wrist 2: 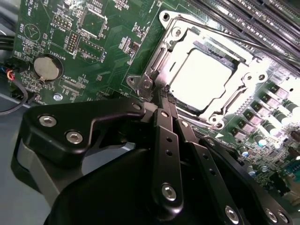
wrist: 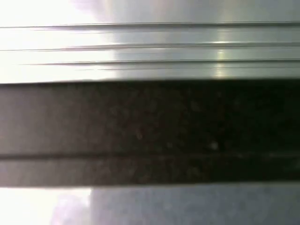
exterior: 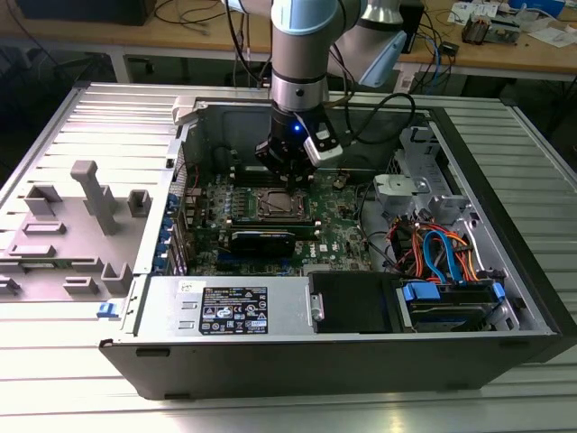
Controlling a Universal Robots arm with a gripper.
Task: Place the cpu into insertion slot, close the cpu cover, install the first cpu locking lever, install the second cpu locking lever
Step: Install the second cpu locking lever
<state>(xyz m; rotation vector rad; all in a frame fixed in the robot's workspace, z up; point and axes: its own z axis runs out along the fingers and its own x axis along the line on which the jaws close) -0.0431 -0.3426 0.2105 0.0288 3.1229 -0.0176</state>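
An open computer case (exterior: 505,271) lies on its side on a ribbed metal table (exterior: 81,117), and the arm (exterior: 302,45) comes straight down into it from above. Inside, the green board (exterior: 334,239) fills the middle of the case, with a grey power supply box (exterior: 225,307) along the near wall and a tangle of orange and blue cables (exterior: 433,248) toward the exterior view's right. On the table at the exterior view's left sits a grey plastic fixture (exterior: 86,194) with upright posts. The gripper (exterior: 287,177) hangs just over the insertion slot (exterior: 278,204), which sits near the middle of the board. In the second wrist view the gripper (wrist 2: 163,96) has its black fingers (wrist 2: 166,140) drawn together into a narrow point, with nothing between them, and that point rests at the corner of the insertion slot (wrist 2: 161,58), right beside a small metal tab there. The cpu cover (wrist 2: 225,101) lies flat down over the slot, its silver frame ringing the window. The cpu (wrist 2: 201,77) sits in the slot under that frame, its pale metal top showing bright through the window. A round coin battery (wrist 2: 48,68) sits on the board well off to one side of the slot. The first wrist view gives a dark band across ribbed metal (wrist: 150,51).
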